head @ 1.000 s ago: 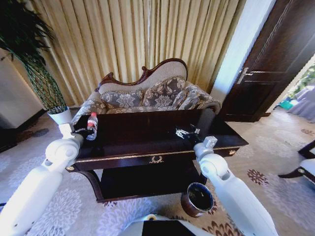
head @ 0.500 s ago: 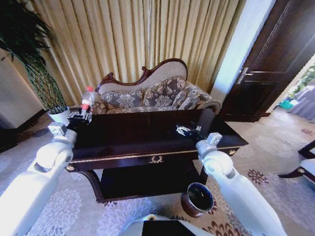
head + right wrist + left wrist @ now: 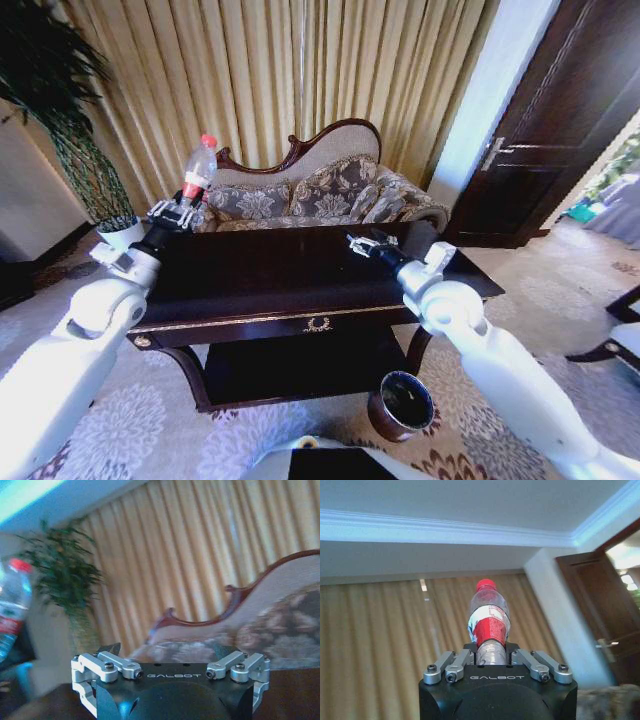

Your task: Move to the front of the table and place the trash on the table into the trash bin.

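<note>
My left gripper [image 3: 183,209] is shut on the lower body of the clear plastic bottle [image 3: 198,164] and holds it upright, red cap up, above the far left corner of the dark table [image 3: 290,278]. In the left wrist view the bottle [image 3: 489,621] stands straight up from that gripper [image 3: 490,653]. The right gripper [image 3: 359,243] hovers open over the table's far right part with nothing between its fingers [image 3: 84,692]. Off to the side in the right wrist view, the bottle [image 3: 12,607] shows again. The trash bin [image 3: 402,405] stands on the carpet by the table's front right leg.
A patterned sofa [image 3: 320,195] sits right behind the table, with gold curtains beyond it. A white plant pot [image 3: 122,236] with a tall plant is at the far left. A dark door [image 3: 560,120] is at the right. Open carpet lies around the bin.
The left gripper has lifted the bottle off the table's left end, up and toward the far edge. The right gripper has risen and moved a little farther back over the table.
</note>
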Available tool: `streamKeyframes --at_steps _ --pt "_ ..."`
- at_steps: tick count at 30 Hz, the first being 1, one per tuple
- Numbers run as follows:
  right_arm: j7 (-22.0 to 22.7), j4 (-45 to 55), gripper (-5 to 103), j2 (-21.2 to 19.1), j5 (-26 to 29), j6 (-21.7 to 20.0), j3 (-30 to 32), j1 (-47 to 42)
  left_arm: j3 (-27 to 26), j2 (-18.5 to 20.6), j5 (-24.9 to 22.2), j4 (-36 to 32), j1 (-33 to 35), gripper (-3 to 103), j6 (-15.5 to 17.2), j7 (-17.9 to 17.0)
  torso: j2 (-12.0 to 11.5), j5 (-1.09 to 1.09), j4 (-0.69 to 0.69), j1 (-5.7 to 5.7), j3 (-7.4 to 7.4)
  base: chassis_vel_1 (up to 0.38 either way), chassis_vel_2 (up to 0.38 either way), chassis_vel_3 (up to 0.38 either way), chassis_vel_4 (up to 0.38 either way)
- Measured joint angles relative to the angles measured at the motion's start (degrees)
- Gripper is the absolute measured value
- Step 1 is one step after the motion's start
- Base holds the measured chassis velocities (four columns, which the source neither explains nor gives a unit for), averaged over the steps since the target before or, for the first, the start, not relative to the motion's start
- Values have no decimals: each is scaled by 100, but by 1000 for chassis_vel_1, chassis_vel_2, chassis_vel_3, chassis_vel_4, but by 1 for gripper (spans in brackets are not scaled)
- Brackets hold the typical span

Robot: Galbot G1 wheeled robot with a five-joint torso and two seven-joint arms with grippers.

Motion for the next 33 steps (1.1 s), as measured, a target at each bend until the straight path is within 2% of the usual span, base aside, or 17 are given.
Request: streamKeyframes --at_steps 3,6,12,33 --pt "-119 -86 100 27 205 10 -73 176 122 0 5 51 -40 27 -119 136 0 -1 2 0 0 0 0 0 0" --pt "-234 -268 100 134 575 25 -259 528 522 -7 82 234 -346 27 -437 446 0 -1 2 0 0 0 0 0 0" --pt "-339 -414 100 223 639 30 -468 759 1086 -110 122 656 -969 27 -699 758 0 0 -2 0 0 0 0 0 0" --pt "-426 -608 100 636 1458 -17 -1100 1811 1432 -217 163 564 -1172 27 -680 839 0 -1 2 0 0 0 0 0 0"
